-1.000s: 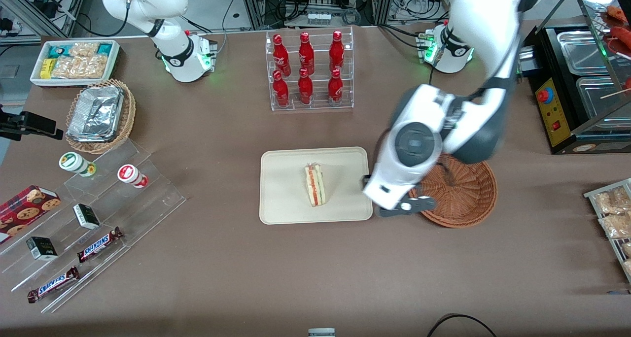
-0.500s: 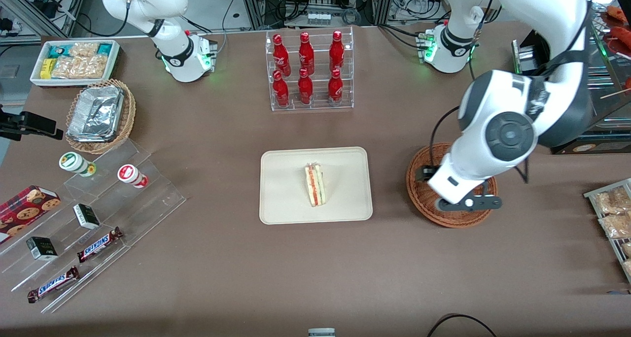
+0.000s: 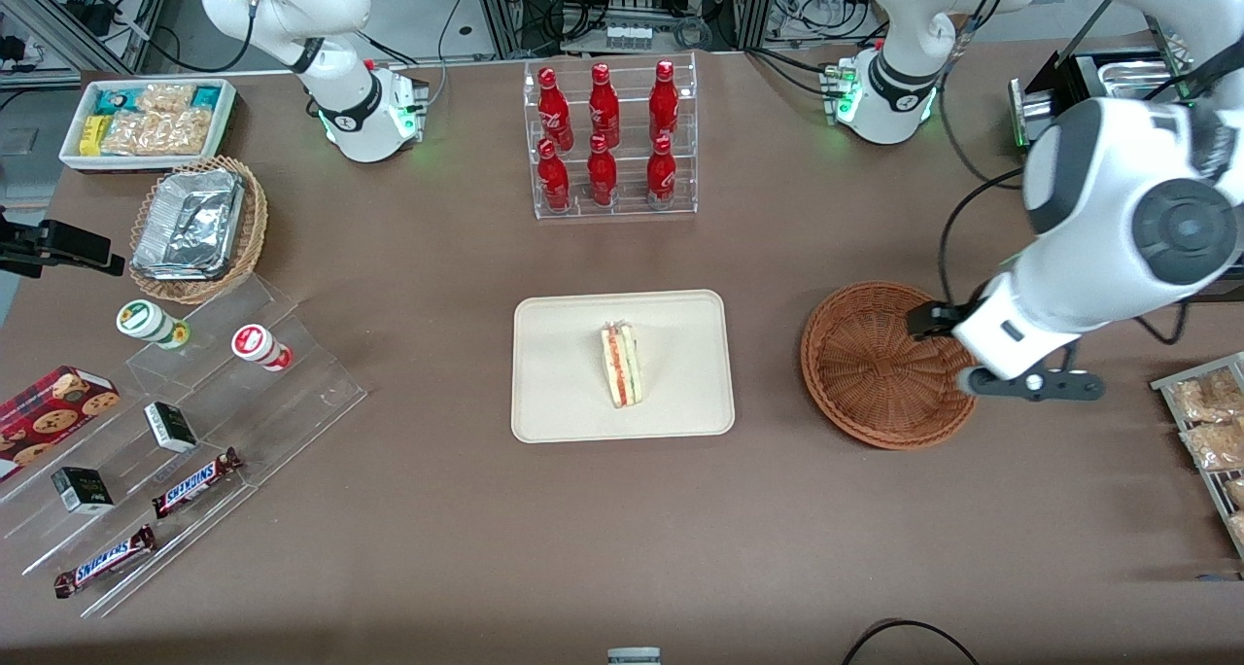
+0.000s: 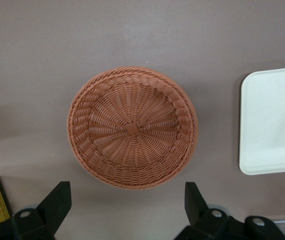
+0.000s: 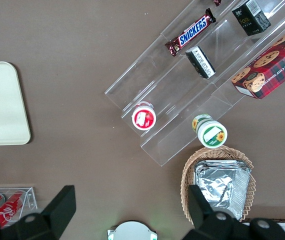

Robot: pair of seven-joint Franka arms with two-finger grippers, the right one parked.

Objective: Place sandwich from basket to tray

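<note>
The sandwich [image 3: 621,364], a pale wedge with red, orange and green layers, lies on the middle of the cream tray [image 3: 564,354]. The reddish-brown basket [image 3: 880,364] sits beside the tray toward the working arm's end, with nothing in it. In the left wrist view the whole basket [image 4: 132,127] and a corner of the tray [image 4: 272,120] show far below. My gripper [image 4: 126,190] hangs high over the table by the basket's rim, on the side away from the tray. It is open, its black fingers [image 4: 58,197] wide apart with nothing between them.
A clear rack of red bottles [image 3: 607,140] stands farther from the camera than the tray. Toward the parked arm's end are a stepped acrylic snack display [image 3: 185,422], a tan basket of foil trays [image 3: 199,227] and a white bin [image 3: 146,121]. Snack packets [image 3: 1205,422] lie past the basket.
The left arm has swung from the tray's edge across the basket toward the working arm's end of the table. The sandwich has stayed still on the tray.
</note>
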